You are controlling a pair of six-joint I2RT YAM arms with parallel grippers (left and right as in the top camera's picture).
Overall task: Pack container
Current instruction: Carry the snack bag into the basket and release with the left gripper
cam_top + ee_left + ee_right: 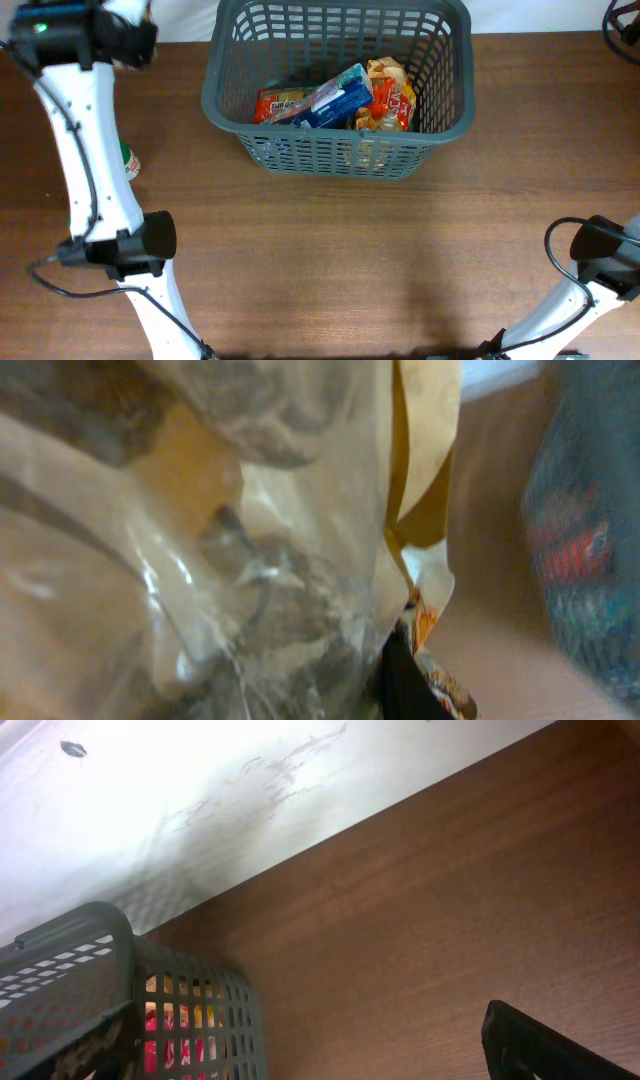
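Wooden table [400, 270] across the whole overhead view. At its far middle, the container [340, 160]: dark grey, lattice-walled, upright, open top up. Placed there, most likely, for easy reach from both arms. Holds a few packets already; judged partly packed.

Along the left side, the left arm [85, 150], stretching from the near edge toward the far left corner. At the near right, the right arm [600, 255], raised and well apart from the container, probably parked out of the way.

Close against the left wrist camera, a clear plastic bag [250, 560] with brownish contents, filling nearly the whole view. The left claw [128, 42] is clenched on it and carrying it. Container to the right of that claw, near but not beneath it.

Inside the container: a blue packet [335, 98], an orange packet [280, 103] left of it, a yellow-orange snack bag [392, 95] right of it, all lying loosely against one another.

Just beside the left arm, a small green and white thing [130, 160], too hidden to name.

Of the right claw [548, 1045], two dark fingertips in view, wide apart; released. Container corner at the lower left of that view, well apart from the right-hand fingertip.
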